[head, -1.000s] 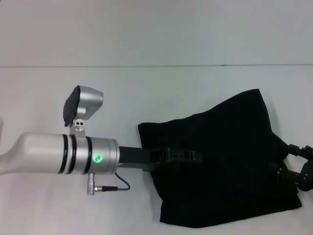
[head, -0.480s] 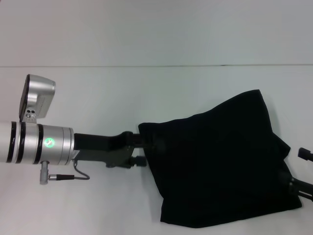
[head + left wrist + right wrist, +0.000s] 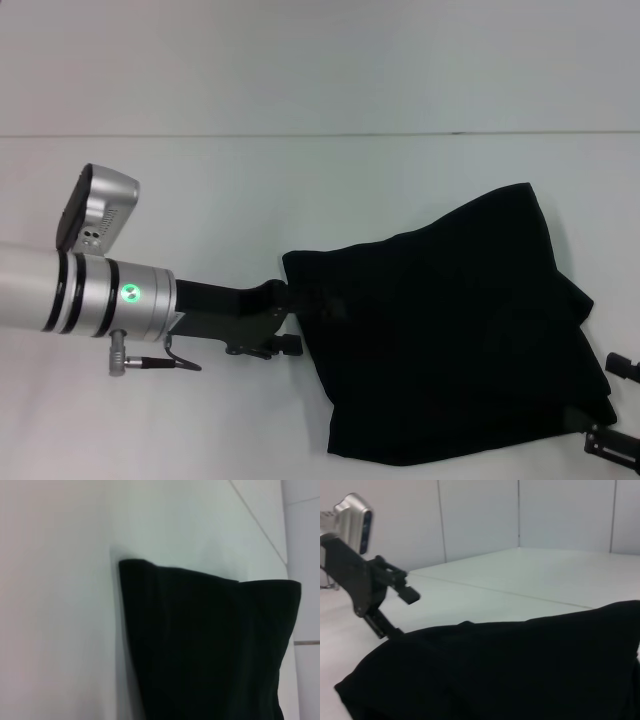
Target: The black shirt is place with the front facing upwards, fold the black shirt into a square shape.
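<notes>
The black shirt (image 3: 450, 330) lies folded into a rough four-sided bundle on the white table (image 3: 300, 180), right of centre. Its letters and neck label are hidden. My left gripper (image 3: 293, 318) sits at the shirt's left edge, with its fingers spread apart. The right wrist view shows it (image 3: 404, 615) open beside the cloth (image 3: 520, 670). The left wrist view shows only the shirt's folded corner (image 3: 210, 645). My right gripper (image 3: 612, 402) is at the lower right corner, just off the shirt's right edge, with its fingers apart and empty.
The table's far edge meets a pale wall (image 3: 320, 60). Bare table surface lies left of and behind the shirt. The left arm's silver forearm (image 3: 90, 295) reaches in low from the left.
My left gripper has drawn back to the left, from over the shirt to its left edge. My right gripper has moved off the shirt's right side, towards the near right corner. The shirt's shape is unchanged.
</notes>
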`<state>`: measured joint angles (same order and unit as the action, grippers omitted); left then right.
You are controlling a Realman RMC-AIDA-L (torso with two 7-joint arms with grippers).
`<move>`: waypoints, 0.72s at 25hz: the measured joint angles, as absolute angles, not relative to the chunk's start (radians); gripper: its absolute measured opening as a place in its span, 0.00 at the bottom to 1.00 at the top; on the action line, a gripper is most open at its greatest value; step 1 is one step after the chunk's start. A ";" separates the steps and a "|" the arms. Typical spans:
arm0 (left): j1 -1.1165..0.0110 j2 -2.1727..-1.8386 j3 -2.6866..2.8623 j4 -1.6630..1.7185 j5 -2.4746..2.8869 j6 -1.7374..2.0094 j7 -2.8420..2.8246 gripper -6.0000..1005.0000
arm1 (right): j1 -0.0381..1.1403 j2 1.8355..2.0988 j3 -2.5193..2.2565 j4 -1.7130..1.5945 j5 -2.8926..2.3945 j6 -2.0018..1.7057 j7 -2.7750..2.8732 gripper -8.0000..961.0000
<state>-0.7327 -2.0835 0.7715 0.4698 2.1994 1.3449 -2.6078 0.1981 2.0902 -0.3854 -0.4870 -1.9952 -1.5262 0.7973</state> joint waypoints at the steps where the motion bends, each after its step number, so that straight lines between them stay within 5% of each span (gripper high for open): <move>1: -0.736 -2.085 0.774 0.462 2.200 1.338 -2.610 0.92 | 0.197 2.091 -0.386 -0.483 -1.999 -1.526 0.794 0.96; 18: -0.775 -2.129 0.836 0.436 2.202 1.255 -2.620 0.92 | 0.206 2.092 -0.376 -0.477 -2.004 -1.520 0.798 0.96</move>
